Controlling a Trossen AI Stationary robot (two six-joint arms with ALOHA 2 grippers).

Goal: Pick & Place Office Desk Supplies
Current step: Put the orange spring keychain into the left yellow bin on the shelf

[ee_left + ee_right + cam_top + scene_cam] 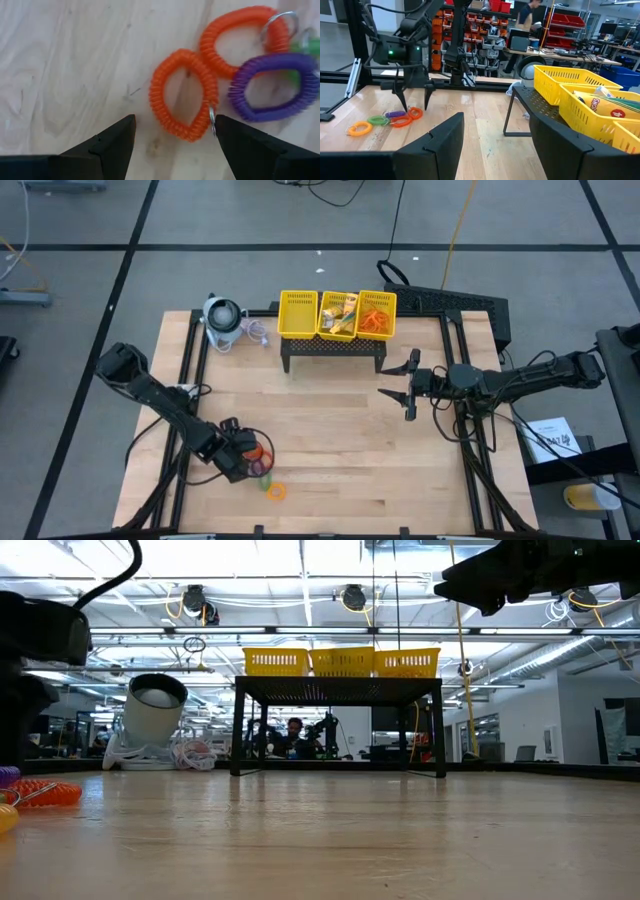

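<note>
Left end effector (172, 135) is held spread just above an orange coil ring (182, 94), fingers straddling it, presumably for a pinch. Right end effector (407, 386) is parked spread, empty, beside the yellow basket (297, 315).

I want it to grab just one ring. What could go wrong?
The orange coil ring between the left gripper's open fingers touches a second orange ring, with a purple ring close beside. Closing might nudge or drag those along. The ring lies flat on the table, so the fingers might slip off.
</note>
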